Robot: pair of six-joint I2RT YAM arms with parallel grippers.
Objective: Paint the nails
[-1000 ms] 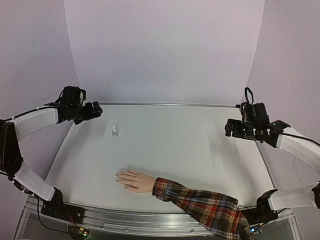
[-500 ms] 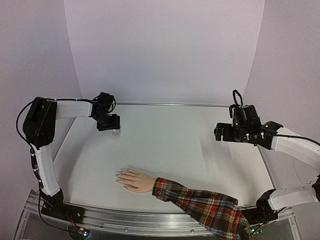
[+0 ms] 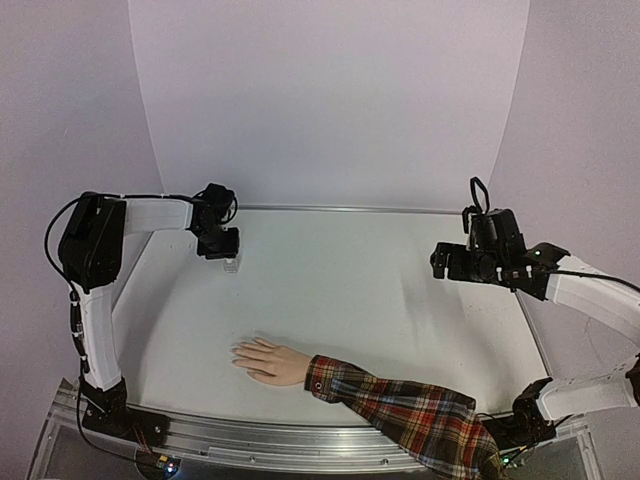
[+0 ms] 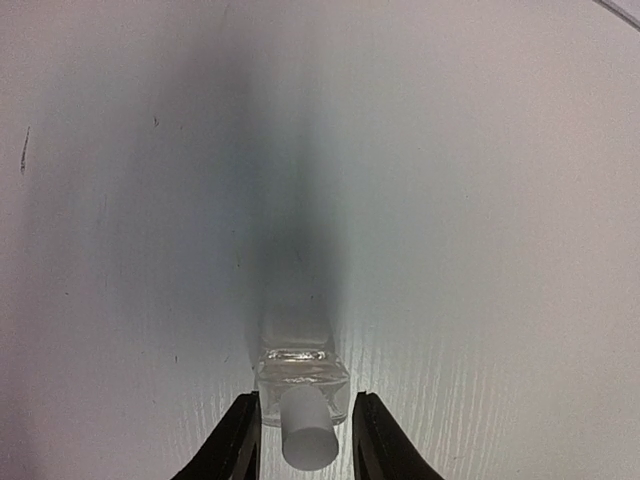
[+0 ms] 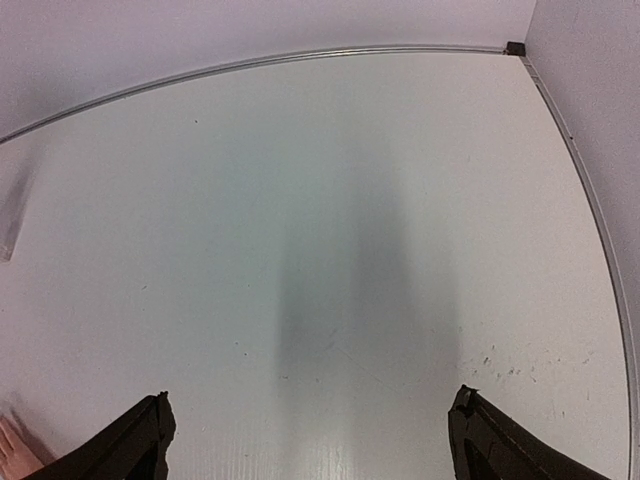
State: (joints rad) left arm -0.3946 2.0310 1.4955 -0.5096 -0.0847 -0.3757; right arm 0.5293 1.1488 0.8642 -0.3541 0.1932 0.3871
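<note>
Left gripper [image 4: 305,430] straddles the white cap [image 4: 309,445] of the bottle [image 4: 298,372], slim gaps either side; right gripper [image 5: 310,398] hangs spread wide, empty. The nails [image 3: 238,353] lie on the pale hand [image 3: 263,360] near the front of the table [image 3: 350,290]

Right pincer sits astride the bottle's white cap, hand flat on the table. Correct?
No, the left pincer sits astride the white cap of the bottle, per the left wrist view; the right pincer hangs open over bare table. The hand is flat on the table.
</note>
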